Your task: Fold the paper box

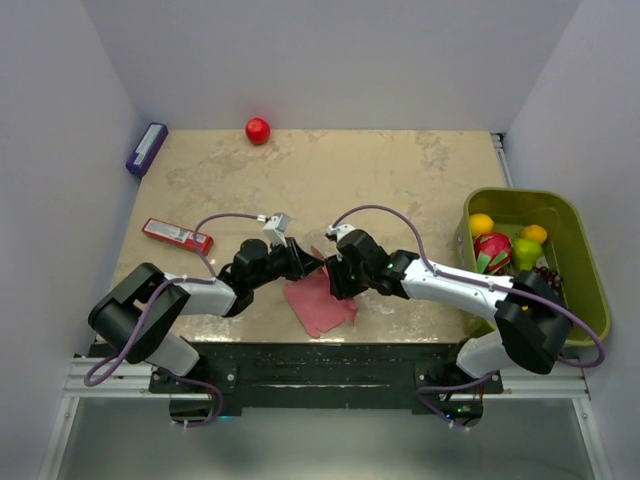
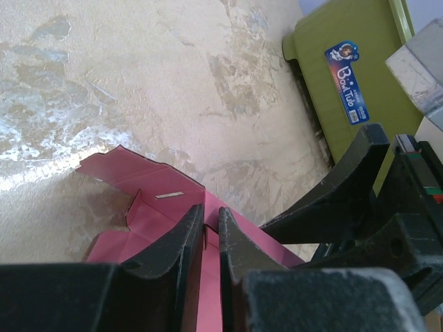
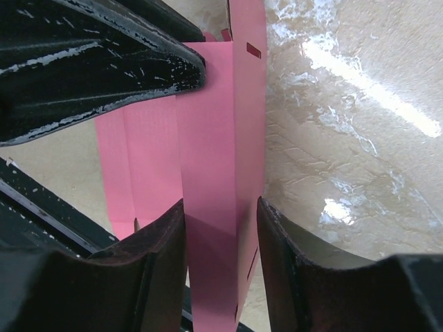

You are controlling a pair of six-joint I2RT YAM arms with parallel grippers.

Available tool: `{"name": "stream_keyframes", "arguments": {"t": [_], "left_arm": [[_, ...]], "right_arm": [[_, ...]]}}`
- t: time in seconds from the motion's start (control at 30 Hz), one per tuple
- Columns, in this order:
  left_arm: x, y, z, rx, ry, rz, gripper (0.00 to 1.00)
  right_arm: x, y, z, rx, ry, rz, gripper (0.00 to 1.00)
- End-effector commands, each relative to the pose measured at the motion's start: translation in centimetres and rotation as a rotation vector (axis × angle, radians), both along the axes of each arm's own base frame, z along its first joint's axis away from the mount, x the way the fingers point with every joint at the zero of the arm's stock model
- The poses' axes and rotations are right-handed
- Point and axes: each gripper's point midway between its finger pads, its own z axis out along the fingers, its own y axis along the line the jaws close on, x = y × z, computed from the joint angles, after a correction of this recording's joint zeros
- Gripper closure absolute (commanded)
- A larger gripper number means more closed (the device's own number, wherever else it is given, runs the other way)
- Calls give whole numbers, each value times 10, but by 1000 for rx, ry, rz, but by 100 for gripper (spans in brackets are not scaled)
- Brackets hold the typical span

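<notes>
The pink paper box [image 1: 318,302] lies partly folded at the table's near middle, one side lifted between the two grippers. My left gripper [image 1: 300,262] reaches in from the left. In the left wrist view its jaws [image 2: 211,218] are shut on a raised pink panel [image 2: 149,207], with only a thin slit between the fingers. My right gripper [image 1: 335,275] comes from the right and straddles an upright folded strip of the box [image 3: 221,138]. Those jaws [image 3: 221,204] are open: the left finger touches the card and the right finger stands a little off it.
A green tub [image 1: 583,250] of toy fruit stands at the right edge, also shown in the left wrist view [image 2: 332,90]. A red ball [image 1: 258,130] and a purple box [image 1: 147,148] sit at the back, and a red packet [image 1: 177,234] lies left.
</notes>
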Motion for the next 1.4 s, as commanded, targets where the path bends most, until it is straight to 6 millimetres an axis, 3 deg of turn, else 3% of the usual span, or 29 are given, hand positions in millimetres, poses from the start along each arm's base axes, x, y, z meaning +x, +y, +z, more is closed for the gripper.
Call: {"name": "stream_keyframes", "arguments": {"t": [0.0, 0.13, 0.23, 0.37, 0.63, 0.77, 0.9, 1.03, 1.17, 1.3, 1.33, 1.37], "left_arm": [[-8, 7, -22, 73, 10, -23, 82], [-8, 6, -17, 64, -2, -24, 81], [-7, 6, -10, 51, -20, -27, 74], [-5, 7, 9, 39, -59, -20, 51], [7, 38, 37, 84, -131, 64, 30], [10, 60, 33, 166, -142, 110, 27], [11, 71, 29, 235, -170, 118, 27], [11, 81, 38, 251, -210, 131, 23], [5, 86, 87, 141, -247, 171, 19], [11, 101, 133, 107, -272, 237, 11], [17, 109, 156, 91, -300, 255, 10], [18, 111, 157, 104, -281, 241, 10]], "right_arm": [[6, -6, -6, -33, -5, -31, 59], [7, -8, -9, -50, -7, -32, 60], [9, -10, -8, -57, -22, -34, 65], [12, -14, -7, -85, -45, -26, 74], [17, -18, -7, -120, -83, 5, 80], [21, -18, -5, -128, -101, 0, 81], [27, -19, -1, -155, -143, 32, 92], [29, -15, 14, -151, -205, 123, 100], [29, -6, 41, -105, -264, 211, 100], [22, 7, 70, -17, -299, 289, 100], [21, 7, 74, -17, -301, 300, 100], [20, 12, 85, 10, -311, 319, 100]]}}
